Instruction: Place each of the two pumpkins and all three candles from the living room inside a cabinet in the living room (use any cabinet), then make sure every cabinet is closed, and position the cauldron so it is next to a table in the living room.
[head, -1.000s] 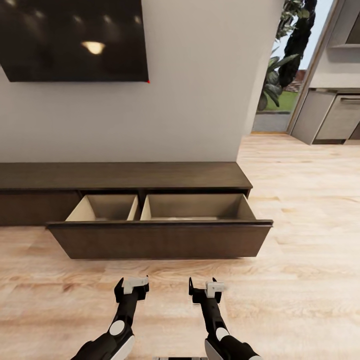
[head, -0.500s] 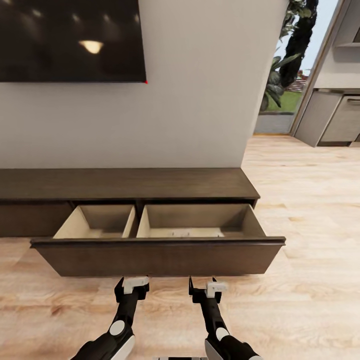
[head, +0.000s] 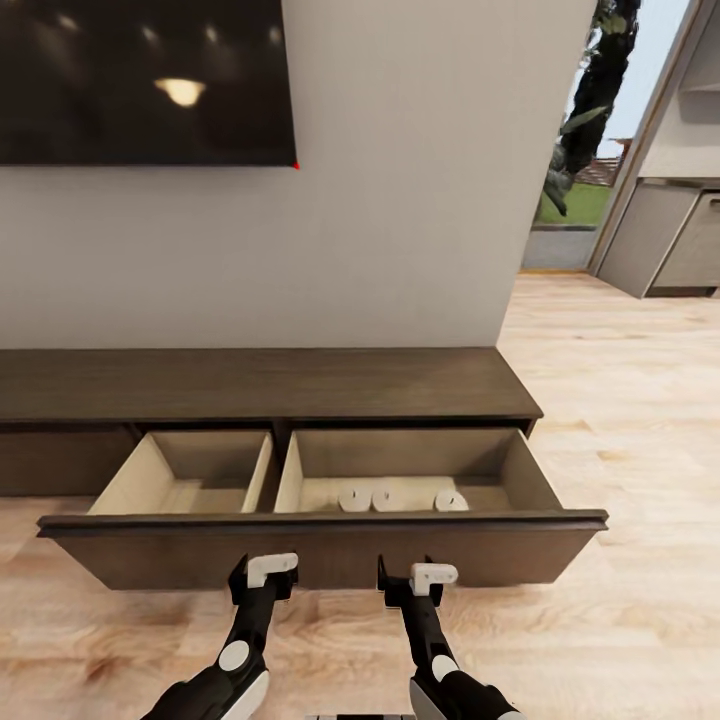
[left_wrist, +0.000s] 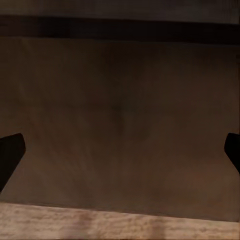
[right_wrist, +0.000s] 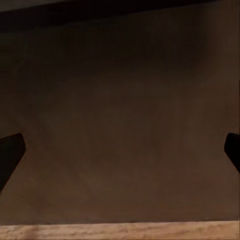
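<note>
Cabinet (head: 300, 385) drawer front (head: 320, 550) sat just ahead of both grippers. Left gripper (head: 262, 578) & right gripper (head: 412, 584) spread wide, empty. Three candles (head: 385, 498) lay in the open right compartment, beyond right gripper.

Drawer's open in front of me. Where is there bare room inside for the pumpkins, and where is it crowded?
The left compartment of the cabinet drawer is bare, bordered by the divider and the drawer front. The right compartment has three candles in a row near the front; its floor behind them towards the back wall looks free.
</note>
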